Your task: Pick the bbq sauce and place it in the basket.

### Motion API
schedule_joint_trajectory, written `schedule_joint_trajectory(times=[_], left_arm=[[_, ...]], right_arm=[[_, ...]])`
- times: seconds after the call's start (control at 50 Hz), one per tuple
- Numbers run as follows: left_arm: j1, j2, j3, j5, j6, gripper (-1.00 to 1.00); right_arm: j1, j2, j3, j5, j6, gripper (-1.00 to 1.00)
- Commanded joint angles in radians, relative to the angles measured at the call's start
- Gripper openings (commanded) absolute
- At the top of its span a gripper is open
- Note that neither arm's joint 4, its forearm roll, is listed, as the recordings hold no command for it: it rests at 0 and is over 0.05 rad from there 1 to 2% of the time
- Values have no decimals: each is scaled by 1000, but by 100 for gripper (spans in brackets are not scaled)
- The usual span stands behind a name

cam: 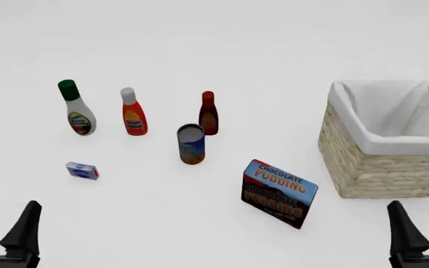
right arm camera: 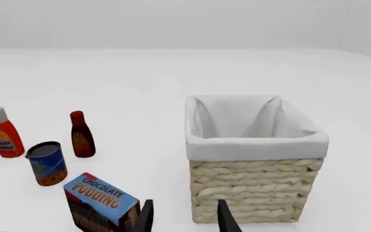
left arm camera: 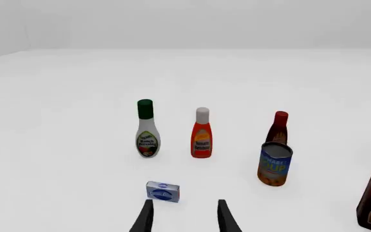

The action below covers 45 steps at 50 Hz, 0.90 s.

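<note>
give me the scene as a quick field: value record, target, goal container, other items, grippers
target: bbq sauce, upright, behind the can
goal: basket, right side, nothing visible inside
other bottles: white bottle with green cap, orange-red bottle with white cap
boxes: chocolate pudding box, small blue box
left gripper: open, holding nothing
right gripper: open, holding nothing

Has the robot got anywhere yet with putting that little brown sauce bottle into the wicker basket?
Nothing looks done yet. The small dark reddish-brown bottle with a red cap stands upright on the white table, behind the blue tin can. Nothing is in hand: the left hand and right hand are both open at the near edge. The light tan wicker basket with white liner shows nothing inside. Reaching, grasping and placing remain.
</note>
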Motion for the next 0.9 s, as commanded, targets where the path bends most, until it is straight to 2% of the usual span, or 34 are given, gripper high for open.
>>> schedule_joint_trajectory(times=[0.02,0.28,0.34,0.36,0.38,0.42,0.46,0.56,0.76,0.9], left_arm=[[0,0,0,0,0,100],[0,0,0,0,0,100],[0,0,0,0,0,100],[0,0,0,0,0,100],[0,0,0,0,0,100],[0,0,0,0,0,100],[0,0,0,0,0,100],[0,0,0,0,0,100],[0,0,0,0,0,100],[0,0,0,0,0,100]], right_arm=[[9,4,-3,3,-6,100],[23,5,-1,15,-15,100],[20,7,-2,17,2,100],[-2,5,-4,14,32,100],[-2,8,-4,14,38,100],[-1,13,-5,12,3,100],[8,9,-9,19,1,100],[12,11,-70,65,3,100],[41,119,-195,67,-3,100],[95,205,-274,67,-14,100]])
